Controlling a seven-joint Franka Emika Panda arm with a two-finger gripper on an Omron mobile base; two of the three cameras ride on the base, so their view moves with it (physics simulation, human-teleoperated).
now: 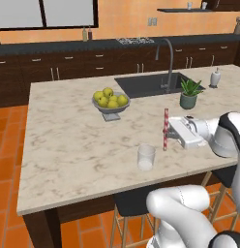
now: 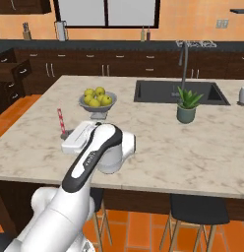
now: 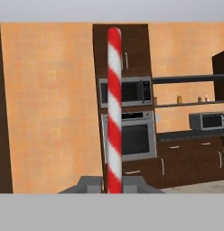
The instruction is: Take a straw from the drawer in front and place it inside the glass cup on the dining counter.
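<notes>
1. The gripper (image 1: 167,131) was clamped on the straw (image 1: 166,127), holding it above the dining counter (image 1: 68,140).
2. The straw stood upright, its long axis vertical, reaching above and below the fingers.
3. The glass cup (image 1: 146,157) stood below the hand, just to one side, apart from the straw.

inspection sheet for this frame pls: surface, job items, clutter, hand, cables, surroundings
surface: dining counter, beige marble, sink set in it.
job's things: straw upright in the hand, above the counter, beside the glass cup, not in it; cup upright near the front edge.
clutter: fruit bowl, potted plant, pump bottle.
grippers: hand shut on the straw.
cables: nothing seen.
surroundings: dark cabinets, orange walls, wall oven, stools under the counter.
</notes>
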